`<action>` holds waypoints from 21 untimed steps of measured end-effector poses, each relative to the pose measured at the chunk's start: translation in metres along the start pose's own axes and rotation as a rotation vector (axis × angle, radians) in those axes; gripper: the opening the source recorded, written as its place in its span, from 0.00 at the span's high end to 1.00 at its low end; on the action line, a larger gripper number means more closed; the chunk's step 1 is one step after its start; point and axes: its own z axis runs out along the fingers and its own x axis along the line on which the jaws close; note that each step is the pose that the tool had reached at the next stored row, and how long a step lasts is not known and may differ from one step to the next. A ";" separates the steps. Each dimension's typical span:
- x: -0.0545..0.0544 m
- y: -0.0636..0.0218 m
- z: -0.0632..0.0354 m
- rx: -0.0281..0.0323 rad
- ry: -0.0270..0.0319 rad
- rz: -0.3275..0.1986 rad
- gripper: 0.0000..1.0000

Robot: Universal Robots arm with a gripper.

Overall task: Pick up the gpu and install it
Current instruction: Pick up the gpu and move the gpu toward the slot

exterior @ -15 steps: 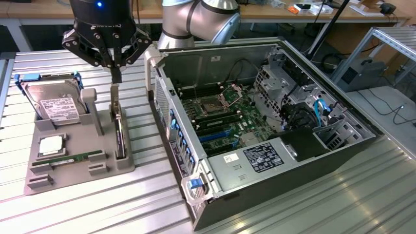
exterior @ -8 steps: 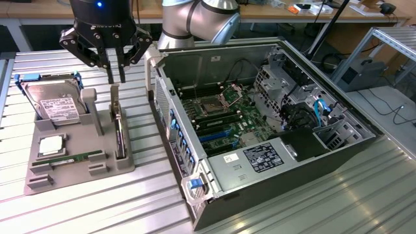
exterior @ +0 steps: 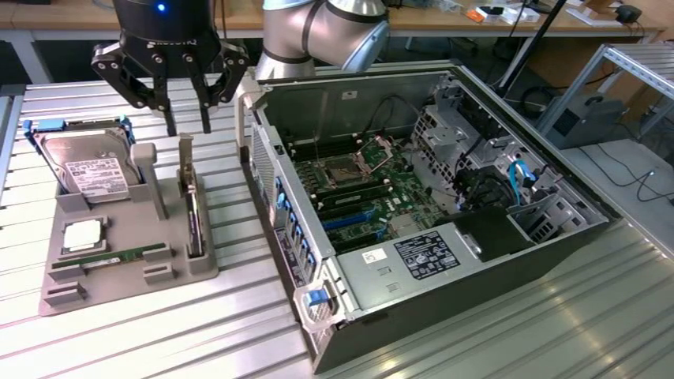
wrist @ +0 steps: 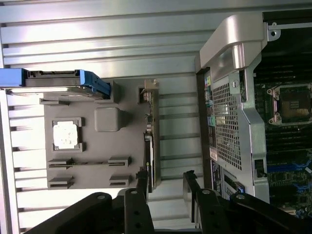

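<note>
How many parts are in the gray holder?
4: hard drive upright at one end, CPU flat beside it, memory stick past the CPU, gpu on edge along the side nearest the case. None seems hidden.

On the slatted surface [exterior: 158, 339], a grey holder tray [exterior: 106, 282] carries an upright hard drive [exterior: 95, 170] at one end, with a processor chip [exterior: 82, 237] and a green memory stick [exterior: 110, 258] toward the other. An open computer case [exterior: 316, 103] lies beside the tray.

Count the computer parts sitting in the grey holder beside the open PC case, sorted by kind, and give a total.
Hard drive: 1
Processor chip: 1
Memory stick: 1
gpu: 1
Total: 4
</note>
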 end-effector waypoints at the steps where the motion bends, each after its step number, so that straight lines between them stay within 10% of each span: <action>1: 0.000 -0.0001 0.0011 0.0000 0.0000 0.000 0.58; 21: 0.000 -0.0008 0.0182 0.0000 -0.0001 0.000 0.58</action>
